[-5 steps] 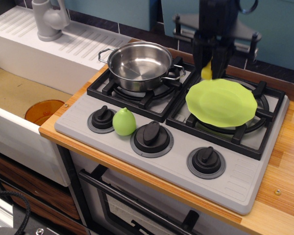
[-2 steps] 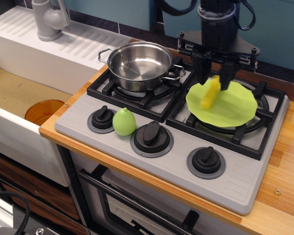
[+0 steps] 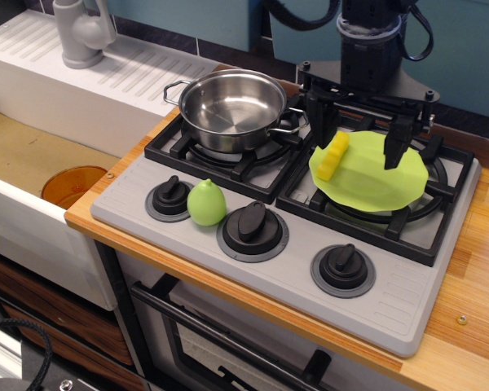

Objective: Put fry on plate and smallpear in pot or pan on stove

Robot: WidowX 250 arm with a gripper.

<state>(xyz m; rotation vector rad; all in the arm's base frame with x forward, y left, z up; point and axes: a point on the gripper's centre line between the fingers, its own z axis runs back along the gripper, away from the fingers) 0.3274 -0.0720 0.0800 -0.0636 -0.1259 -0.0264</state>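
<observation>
The yellow fry (image 3: pixel 334 155) lies on the left part of the lime-green plate (image 3: pixel 375 181), which rests on the right burner of the grey stove (image 3: pixel 293 269). My gripper (image 3: pixel 357 145) hangs over the plate with its fingers (image 3: pixel 394 147) spread wide, open and empty; the fry lies beside the left finger. The light-green smallpear (image 3: pixel 206 203) stands on the stove's front panel between the left and middle knobs. The steel pot (image 3: pixel 232 108) sits empty on the left burner.
A white sink unit with a grey faucet (image 3: pixel 82 32) lies to the left, with an orange bowl (image 3: pixel 73 185) in the basin. Wooden counter (image 3: pixel 481 269) borders the stove on the right. Three black knobs (image 3: pixel 253 224) line the front panel.
The gripper lowered the fry over the plate, then opened wide and let it go. The fry now lies on the plate's left part.
</observation>
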